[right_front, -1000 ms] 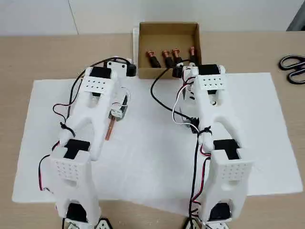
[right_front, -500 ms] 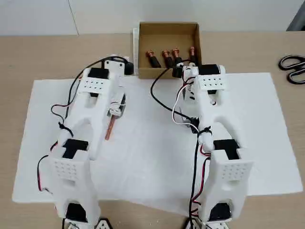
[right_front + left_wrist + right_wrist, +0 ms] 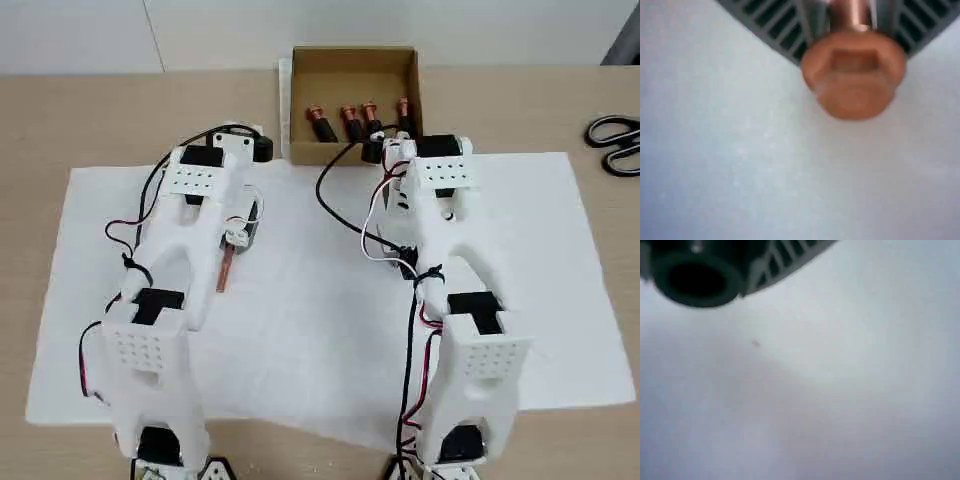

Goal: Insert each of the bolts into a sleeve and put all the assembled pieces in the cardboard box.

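Grasping the shaft of a copper bolt between its ribbed fingers, the left hand is holding it with the hexagonal head pointing toward the wrist camera and white paper lying below. In the high view, this bolt is sticking out of the left hand at a slant over the left half of the paper. The right hand is clenching a black sleeve, whose open bore is facing the wrist camera, with one ribbed finger lying against its side and the paper sitting beneath. From above, the right arm is standing beside the left one, its far end just short of the box. The box is sitting on the tabletop at the paper's far edge and is holding four pieces in a row along its near wall, each showing a copper head sticking out of a black sleeve. Scissors are lying on the tabletop well off to the right.
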